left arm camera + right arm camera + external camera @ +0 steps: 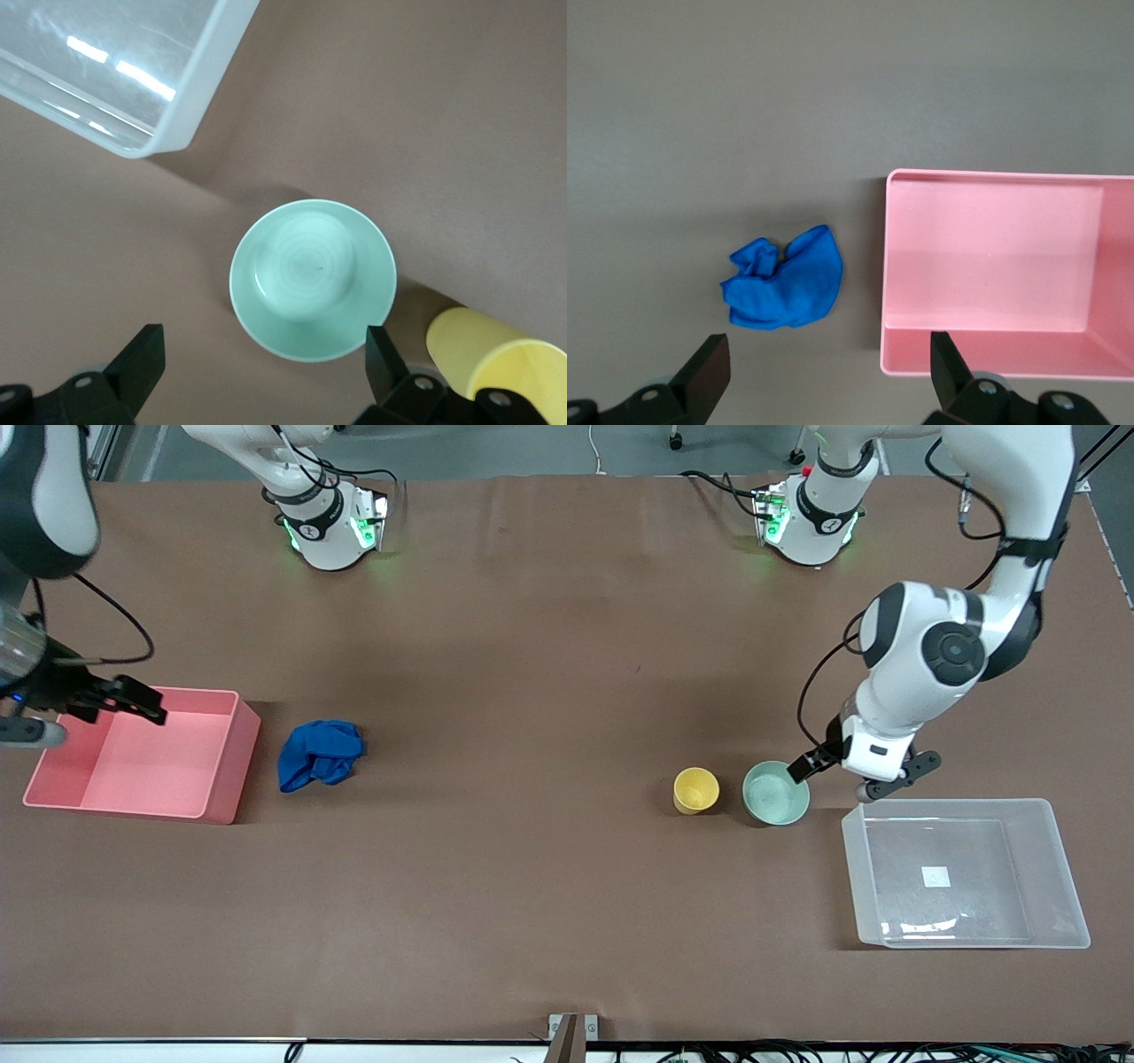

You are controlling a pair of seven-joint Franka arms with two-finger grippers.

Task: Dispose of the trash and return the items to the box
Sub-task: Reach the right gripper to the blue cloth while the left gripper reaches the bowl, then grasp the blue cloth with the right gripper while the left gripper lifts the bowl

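Observation:
The deep blue cloth wad [319, 753] lies on the brown table beside the pink bin; it also shows in the right wrist view [784, 288]. The yellow cup [695, 790] and the mint-green bowl [776, 793] stand upright side by side; both show in the left wrist view, bowl [312, 279] and cup [496, 363]. The clear box [974, 912] stands empty beside the bowl. My left gripper [864, 775] [263, 354] is open and empty, over the table between bowl and box. My right gripper [124, 700] [827, 354] is open and empty, up in the air by the pink bin.
The pink opaque bin [142, 766] [992, 257] stands empty at the right arm's end of the table. A corner of the clear box [115, 71] shows in the left wrist view. Both arm bases stand along the table's edge farthest from the front camera.

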